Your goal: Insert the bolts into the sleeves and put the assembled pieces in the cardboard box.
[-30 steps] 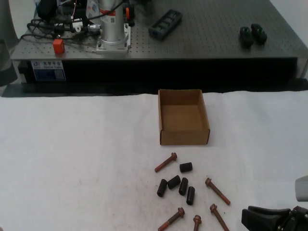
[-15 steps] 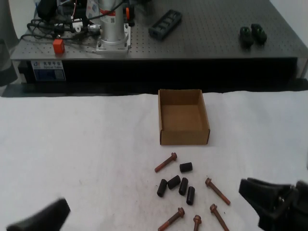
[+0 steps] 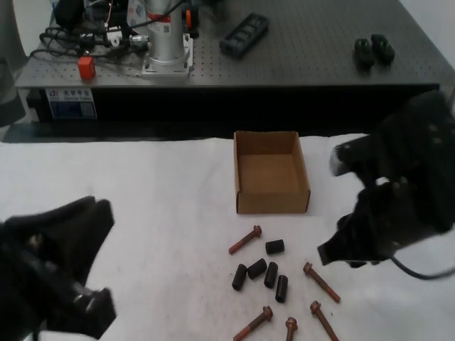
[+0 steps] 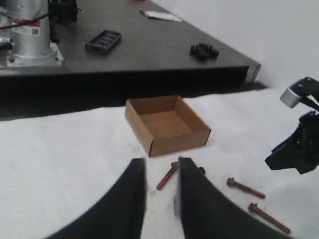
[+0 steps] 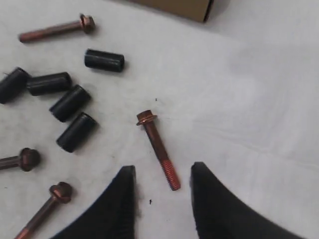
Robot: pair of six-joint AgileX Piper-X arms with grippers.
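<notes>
Lowering the open, empty right claw (image 5: 163, 167), keep the bolt lying just right of the black sleeves midway between its fingers (image 5: 113, 209); the left claw (image 4: 161, 160) is barely open, empty.

A white cloth (image 3: 128, 185) covered the bench, and the open cardboard box (image 3: 273, 202) stood on it. On the arms' side of the box lay five black sleeves (image 3: 271, 274), one alone nearest the box and four bunched just past it, with five copper-coloured bolts (image 3: 245, 240) scattered around them, one close to the box and four farther off. Beyond the box, a dark perforated plate (image 3: 306, 42) carried a silver post base (image 3: 168, 53), a black ridged block (image 3: 244, 34), two small dark parts (image 3: 373, 51) and an orange block (image 3: 86, 67).
</notes>
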